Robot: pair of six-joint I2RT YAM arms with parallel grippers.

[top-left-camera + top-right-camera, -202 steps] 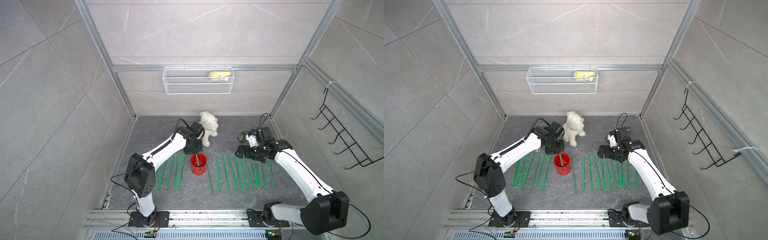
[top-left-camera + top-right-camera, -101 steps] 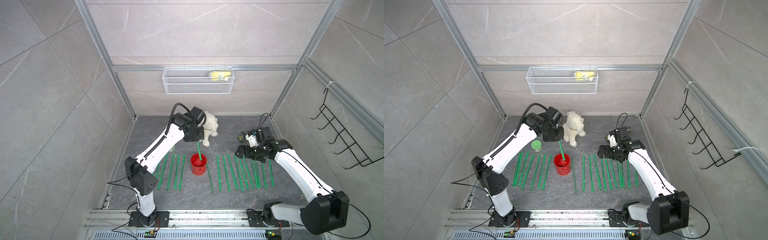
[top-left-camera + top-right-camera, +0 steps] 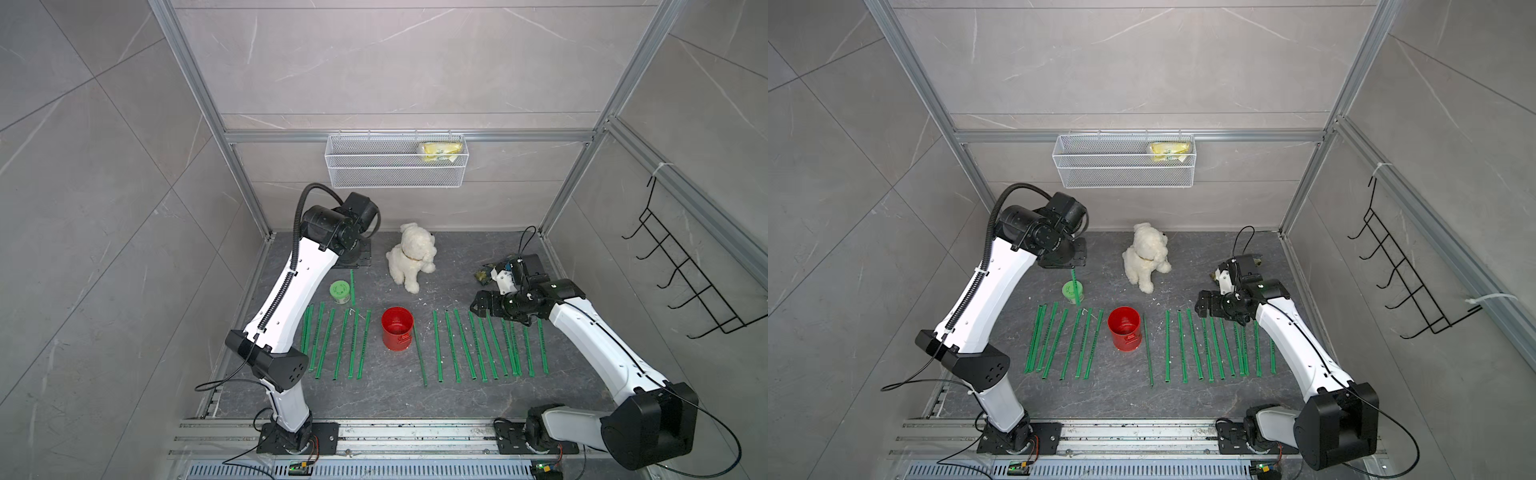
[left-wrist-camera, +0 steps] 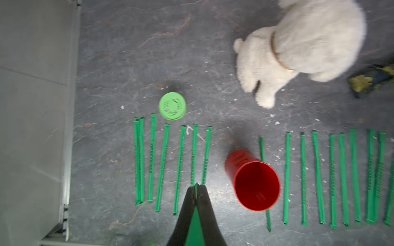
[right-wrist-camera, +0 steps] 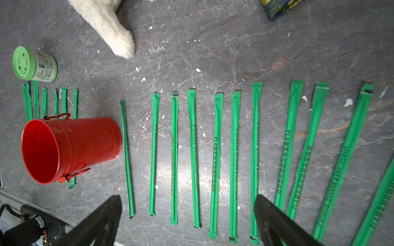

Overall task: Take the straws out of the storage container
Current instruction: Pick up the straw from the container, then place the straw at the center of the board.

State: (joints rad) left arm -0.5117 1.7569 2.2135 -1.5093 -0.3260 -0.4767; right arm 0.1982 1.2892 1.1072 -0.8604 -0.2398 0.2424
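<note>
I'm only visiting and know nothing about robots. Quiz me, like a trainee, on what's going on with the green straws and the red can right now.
1. True or false: the red can is empty.
2. The left gripper is shut on: A) a green straw; B) the plush dog; C) the green-lidded jar.
3. Fill in: the ___ gripper, above the laid-out straws, is open.

Key: 1 true; 2 A; 3 the right gripper.
</note>
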